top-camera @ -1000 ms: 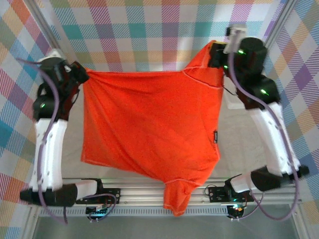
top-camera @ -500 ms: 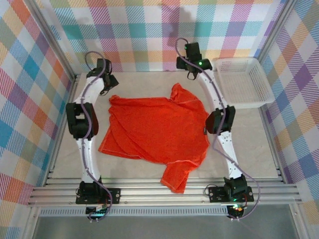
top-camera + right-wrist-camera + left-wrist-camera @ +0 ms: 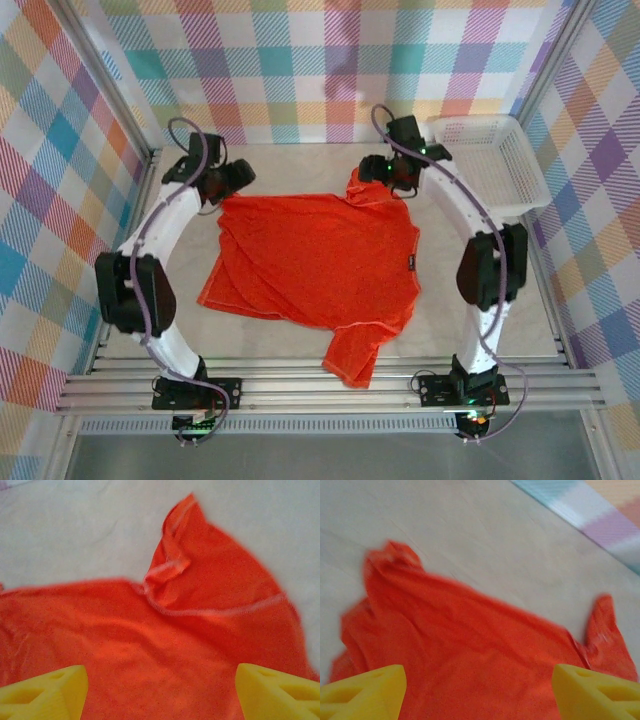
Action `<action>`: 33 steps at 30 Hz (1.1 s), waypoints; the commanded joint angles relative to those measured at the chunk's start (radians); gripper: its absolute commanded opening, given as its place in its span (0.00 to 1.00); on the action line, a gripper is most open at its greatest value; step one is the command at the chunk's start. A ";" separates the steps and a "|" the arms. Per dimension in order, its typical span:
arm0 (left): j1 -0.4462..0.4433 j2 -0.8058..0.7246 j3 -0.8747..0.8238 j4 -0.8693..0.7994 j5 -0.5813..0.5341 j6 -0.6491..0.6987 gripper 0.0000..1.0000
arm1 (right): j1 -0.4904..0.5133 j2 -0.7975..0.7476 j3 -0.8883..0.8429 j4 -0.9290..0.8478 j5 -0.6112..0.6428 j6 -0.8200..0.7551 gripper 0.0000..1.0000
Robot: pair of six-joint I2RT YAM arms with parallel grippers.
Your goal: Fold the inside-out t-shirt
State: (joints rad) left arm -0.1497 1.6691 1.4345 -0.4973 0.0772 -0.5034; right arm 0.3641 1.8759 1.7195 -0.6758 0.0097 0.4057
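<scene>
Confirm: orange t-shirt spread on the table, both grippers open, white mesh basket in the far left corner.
No. The top external view shows the white mesh basket in the far right corner. The orange t-shirt is spread on the table; left gripper and right gripper are open.

L wrist view: t-shirt blurred, cut off at btm; left claw fingertips cropped too. R wrist view: t-shirt runs off left, btm, right edges. Top view: dark tag on t-shirt too small to read.
</scene>
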 commanded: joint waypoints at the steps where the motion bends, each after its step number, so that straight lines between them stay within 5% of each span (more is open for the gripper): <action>1: -0.033 -0.019 -0.159 0.100 0.104 -0.023 0.76 | 0.050 -0.069 -0.224 0.084 -0.102 0.118 0.78; 8: -0.048 0.115 -0.200 0.095 0.116 -0.004 0.74 | 0.085 -0.129 -0.634 0.259 -0.163 0.313 0.79; 16: -0.040 0.251 -0.197 0.021 -0.010 -0.001 0.72 | 0.039 0.043 -0.536 0.202 -0.080 0.268 0.80; 22: -0.028 0.199 -0.283 0.008 -0.058 -0.023 0.72 | -0.014 0.340 -0.103 0.056 -0.060 0.149 0.81; 26: -0.065 0.117 -0.444 0.131 0.038 -0.129 0.71 | -0.016 0.571 0.322 -0.099 -0.076 0.092 0.81; 31: -0.272 0.070 -0.582 0.285 0.118 -0.336 0.71 | -0.012 0.860 0.959 -0.342 -0.167 0.060 0.82; 33: -0.365 0.065 -0.569 0.317 0.145 -0.392 0.70 | -0.011 0.884 1.077 -0.386 -0.194 0.054 0.83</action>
State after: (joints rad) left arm -0.4034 1.6981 0.9119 -0.1810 0.1154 -0.7471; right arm 0.3470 2.7369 2.6534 -0.8635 -0.1268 0.5026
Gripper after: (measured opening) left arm 0.706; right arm 0.831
